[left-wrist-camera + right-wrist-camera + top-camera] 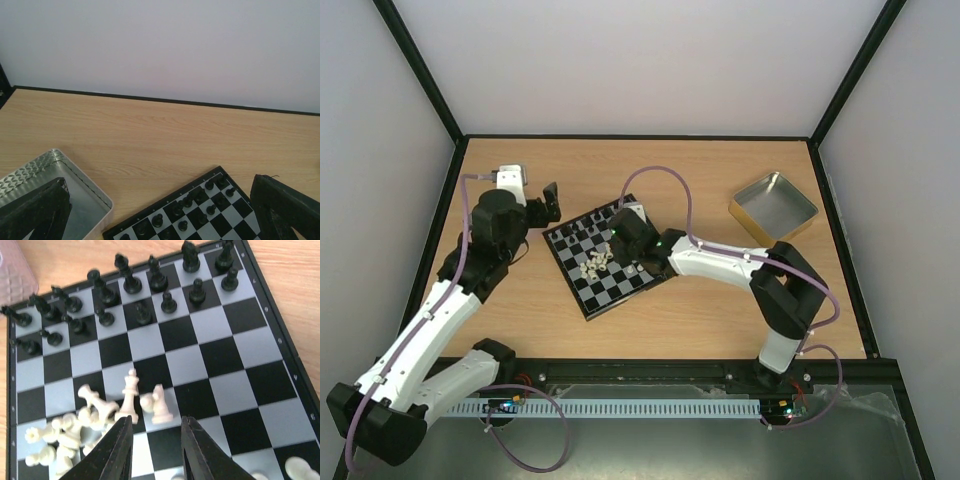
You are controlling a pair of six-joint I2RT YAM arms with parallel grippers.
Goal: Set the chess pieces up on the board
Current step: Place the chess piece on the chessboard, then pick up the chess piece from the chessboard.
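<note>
The board (582, 291) lies flat near the middle of the table (720, 320), turned askew so that its sides run diagonal to the table edges and one corner points toward the far edge. The black pieces (156, 275) stand upright in two rows along the board side that faces the far left corner. The cream-white pieces (65, 435) are mostly a loose heap around the board's middle. Several of them lie on their sides with their long axes pointing different ways, and a tall one with a cross on top (131, 392) also lies on its side at the heap's edge. A few more pale pieces show at the board's near right side. The right arm reaches from the near right edge in across the table, forearm low and level, with the right gripper (155, 445) poised over the board just beside the heap. Its jaws are parted only narrowly, with nothing between them. The left arm stretches from the near left corner toward the far left. The left gripper (549, 205) is off the board's left corner, jaws spread wide and empty, one finger over a silver tray (55, 170). A gold tray (809, 210) sits near the far right corner.
</note>
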